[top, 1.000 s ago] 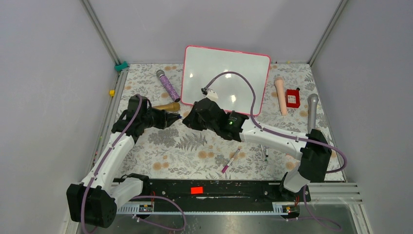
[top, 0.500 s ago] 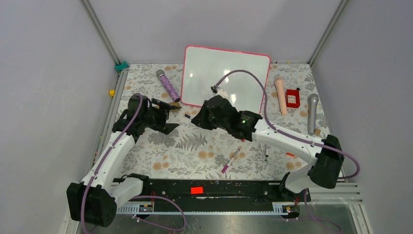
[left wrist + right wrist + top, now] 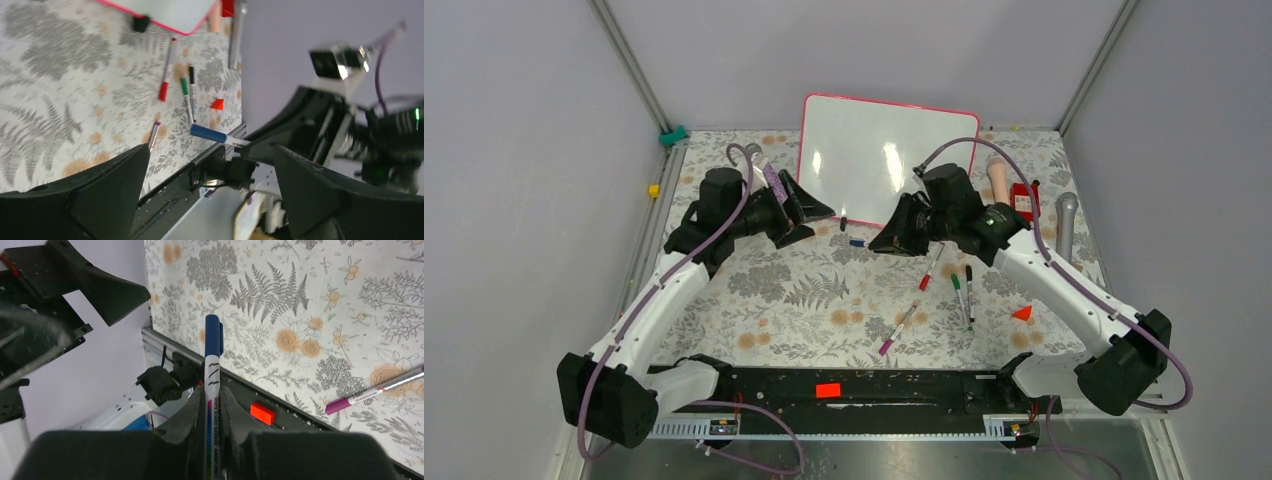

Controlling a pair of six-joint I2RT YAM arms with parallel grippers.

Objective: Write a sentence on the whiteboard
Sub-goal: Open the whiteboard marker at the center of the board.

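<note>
One blue marker [image 3: 213,347] pinched in right gripper [image 3: 212,390], cap seemingly on, aimed at left gripper [image 3: 211,150], spread wide, mid-desk. Blank whiteboard [image 3: 884,150] stands at far edge; sentence not begun. Centre cap between left fingers, clamp, pull straight off.

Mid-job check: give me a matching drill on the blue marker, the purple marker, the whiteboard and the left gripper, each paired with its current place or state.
Things:
1. blue marker
2. purple marker
3. whiteboard
4. left gripper

Places or states:
A. open, holding nothing
B. lying loose on the flowered cloth
C. clamped in the right gripper
D. at the back, no writing visible

Pairs: 1-C, 2-B, 3-D, 4-A
</note>
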